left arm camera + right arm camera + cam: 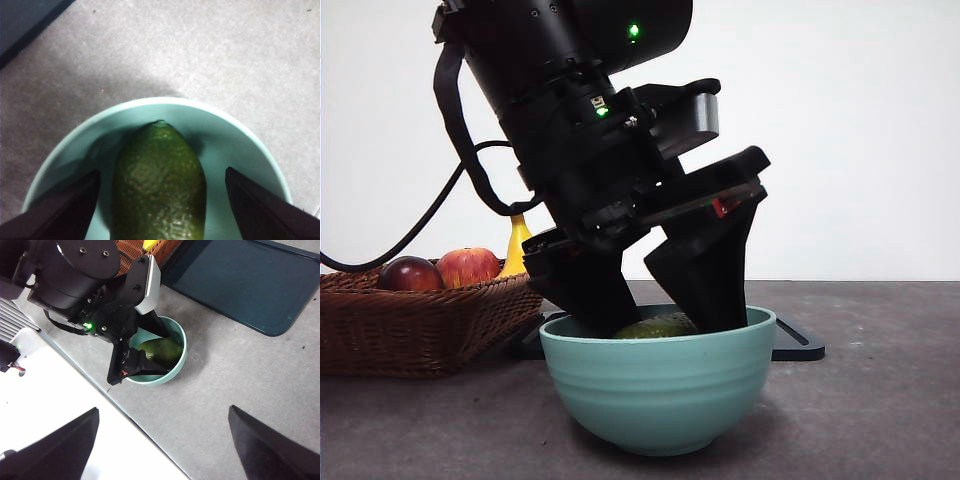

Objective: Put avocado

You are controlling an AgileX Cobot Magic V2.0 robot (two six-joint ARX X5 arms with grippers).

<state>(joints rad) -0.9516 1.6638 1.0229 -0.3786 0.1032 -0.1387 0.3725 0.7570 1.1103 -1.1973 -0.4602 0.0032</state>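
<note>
The dark green, bumpy-skinned oval avocado (pixel 160 185) lies inside the pale teal ceramic bowl (pixel 658 392), apparently resting on its bottom, though no view shows the contact itself. The left gripper (pixel 655 290) reaches down into the bowl with its jaws spread to either side of the fruit, clear of its skin. So the placing looks done; what is left is lifting that arm out. The right gripper (pixel 160 450) hangs open above the grey table (pixel 240 375), waiting.
</note>
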